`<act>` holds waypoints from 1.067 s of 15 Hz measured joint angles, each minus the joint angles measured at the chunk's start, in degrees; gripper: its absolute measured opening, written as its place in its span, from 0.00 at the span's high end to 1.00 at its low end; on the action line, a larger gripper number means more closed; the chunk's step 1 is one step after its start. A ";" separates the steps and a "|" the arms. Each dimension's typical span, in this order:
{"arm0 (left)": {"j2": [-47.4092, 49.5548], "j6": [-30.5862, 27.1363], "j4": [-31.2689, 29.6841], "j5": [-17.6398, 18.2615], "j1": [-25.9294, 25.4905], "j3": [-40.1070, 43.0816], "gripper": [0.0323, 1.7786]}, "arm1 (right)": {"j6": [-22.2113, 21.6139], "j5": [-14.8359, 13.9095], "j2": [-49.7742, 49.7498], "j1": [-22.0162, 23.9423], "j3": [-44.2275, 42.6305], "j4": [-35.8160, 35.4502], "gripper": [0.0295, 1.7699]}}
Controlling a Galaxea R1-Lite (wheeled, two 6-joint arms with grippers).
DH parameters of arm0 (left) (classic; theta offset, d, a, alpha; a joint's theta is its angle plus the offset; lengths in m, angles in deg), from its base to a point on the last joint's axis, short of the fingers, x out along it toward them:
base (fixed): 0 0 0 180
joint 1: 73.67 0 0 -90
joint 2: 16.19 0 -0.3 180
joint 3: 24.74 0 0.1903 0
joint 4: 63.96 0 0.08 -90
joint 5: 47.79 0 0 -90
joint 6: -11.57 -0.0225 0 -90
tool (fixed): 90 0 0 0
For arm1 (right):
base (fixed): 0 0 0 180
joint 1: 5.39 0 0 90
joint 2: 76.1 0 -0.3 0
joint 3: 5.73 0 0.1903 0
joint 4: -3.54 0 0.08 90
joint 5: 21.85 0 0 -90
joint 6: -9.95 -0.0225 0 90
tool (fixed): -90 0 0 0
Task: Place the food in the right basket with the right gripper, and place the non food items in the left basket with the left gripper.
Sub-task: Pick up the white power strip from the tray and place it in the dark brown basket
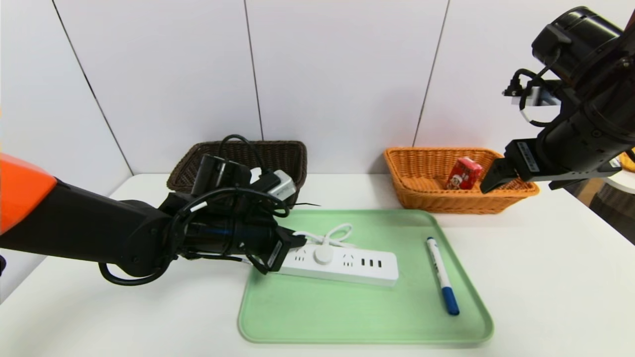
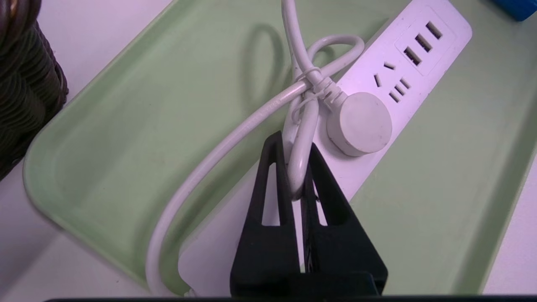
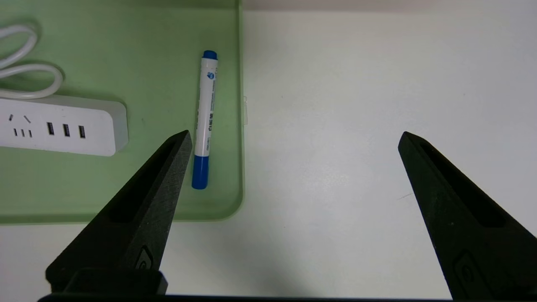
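Lifting the power strip [image 1: 342, 265] by its cord [image 2: 293, 155] probably called for a slow, level rise, since the body would dangle toward the dark brown basket [image 1: 278, 153] at upper left. The left gripper [image 2: 294, 167] was clamped on a cord loop at centre frame (tray [image 1: 307, 317] beneath). The right gripper [image 3: 293, 142] hung wide open, holding nothing.

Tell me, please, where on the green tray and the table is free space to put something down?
Free: tray near edge, in front of the power strip; the strip between it and the marker; table right of the tray. Crowded: tray's left side, where the left end effector grips the cord.
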 joint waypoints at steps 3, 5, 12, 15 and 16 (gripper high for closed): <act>1.44 0.24 0.20 -0.26 0.60 -0.02 0.95 | -0.02 -0.13 0.00 0.00 0.00 0.01 0.04; 2.56 0.28 0.24 -0.28 1.12 0.01 0.95 | 0.02 -0.11 0.00 0.00 0.02 0.06 0.04; 6.84 0.74 0.28 -0.48 2.15 0.01 0.95 | 0.33 -0.30 0.00 -0.10 0.02 0.00 0.04; 8.27 1.55 0.06 -0.48 2.26 0.00 0.95 | 0.22 -0.22 -0.02 -0.22 -0.02 0.01 0.04; 8.68 1.84 -0.11 -0.55 2.32 0.00 0.95 | 0.16 -0.20 -0.05 -0.22 -0.02 0.04 0.04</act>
